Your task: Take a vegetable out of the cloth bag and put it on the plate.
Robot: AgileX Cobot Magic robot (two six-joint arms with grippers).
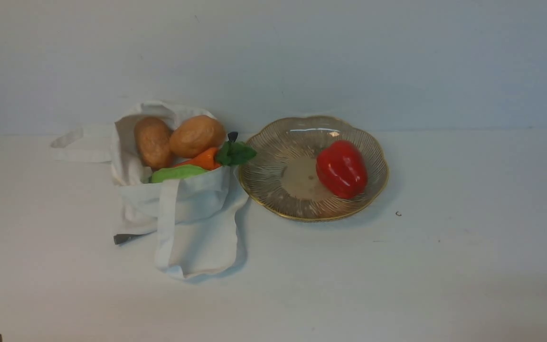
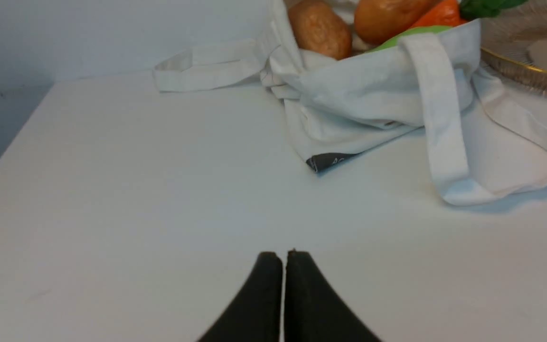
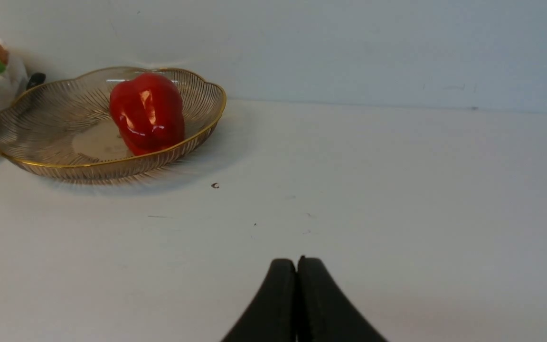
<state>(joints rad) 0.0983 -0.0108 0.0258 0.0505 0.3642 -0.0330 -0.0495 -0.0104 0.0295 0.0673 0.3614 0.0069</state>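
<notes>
The red bell pepper (image 1: 342, 168) lies on the gold-rimmed glass plate (image 1: 273, 156), right of its centre; it also shows in the right wrist view (image 3: 146, 113) on the plate (image 3: 41, 128). The white cloth bag (image 1: 183, 204) stands left of the plate, its mouth open, and shows in the left wrist view (image 2: 373, 95). My left gripper (image 2: 283, 255) is shut and empty, low over the table, well in front of the bag. My right gripper (image 3: 297, 262) is shut and empty, in front and to the right of the plate. Neither arm shows in the front view beyond a dark bit at the bottom left corner.
Two brown potatoes (image 1: 197, 136), an orange carrot with green leaves (image 1: 204, 159) and a green vegetable (image 1: 176, 173) sit in the bag's mouth. One strap (image 1: 76, 142) lies out to the left, another (image 1: 165, 223) hangs down the front. A wall stands behind the table.
</notes>
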